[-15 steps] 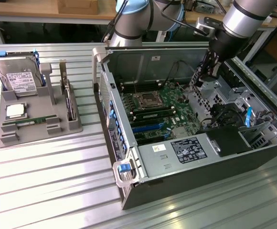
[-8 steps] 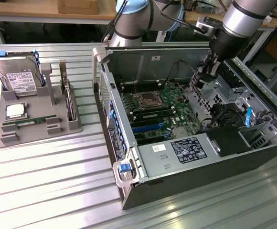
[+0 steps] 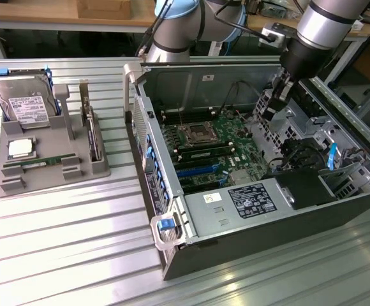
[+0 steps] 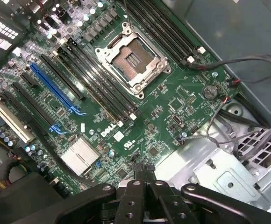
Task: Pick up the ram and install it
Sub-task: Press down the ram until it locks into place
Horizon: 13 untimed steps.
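- The gripper (image 3: 275, 105) hangs over the open computer case (image 3: 249, 242), above the motherboard (image 4: 140, 107) on the exterior view's right; its jaws are pressed together and hold nothing
- The ram (image 3: 43, 163) stands on its long edge in the grey tray (image 3: 19, 188) at the exterior view's left, just below the silver processor chip (image 3: 21, 148); well apart from the gripper
- The hard drive (image 3: 24, 102) stands at the tray's far end

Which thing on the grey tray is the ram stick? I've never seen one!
Find the grey tray at the exterior view's left, beside the open computer case. Along its front slot stands the ram, a thin green strip on its long edge. The square silver processor chip sits just behind it, and the big labelled hard drive stands further back.
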Tool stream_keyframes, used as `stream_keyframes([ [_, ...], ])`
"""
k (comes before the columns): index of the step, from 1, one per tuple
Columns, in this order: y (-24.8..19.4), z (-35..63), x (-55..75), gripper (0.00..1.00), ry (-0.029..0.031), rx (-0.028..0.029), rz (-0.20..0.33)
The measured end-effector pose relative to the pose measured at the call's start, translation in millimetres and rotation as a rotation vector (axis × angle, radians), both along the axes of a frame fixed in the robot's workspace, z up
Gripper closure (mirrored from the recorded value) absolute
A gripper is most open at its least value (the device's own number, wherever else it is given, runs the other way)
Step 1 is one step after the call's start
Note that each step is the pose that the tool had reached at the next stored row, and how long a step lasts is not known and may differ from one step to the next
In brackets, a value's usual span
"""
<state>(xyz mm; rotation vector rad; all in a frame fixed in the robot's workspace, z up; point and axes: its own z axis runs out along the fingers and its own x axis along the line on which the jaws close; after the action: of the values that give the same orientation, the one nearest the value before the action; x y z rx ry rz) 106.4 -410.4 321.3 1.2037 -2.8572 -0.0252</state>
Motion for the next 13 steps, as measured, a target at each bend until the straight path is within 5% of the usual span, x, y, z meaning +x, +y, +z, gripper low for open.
stream_keyframes([
  [4,0.0,0.0,0.0,0.9,0.0001,-0.0191,-0.087],
  [13,0.0,0.0,0.0,0.9,0.0015,-0.0471,-0.332],
])
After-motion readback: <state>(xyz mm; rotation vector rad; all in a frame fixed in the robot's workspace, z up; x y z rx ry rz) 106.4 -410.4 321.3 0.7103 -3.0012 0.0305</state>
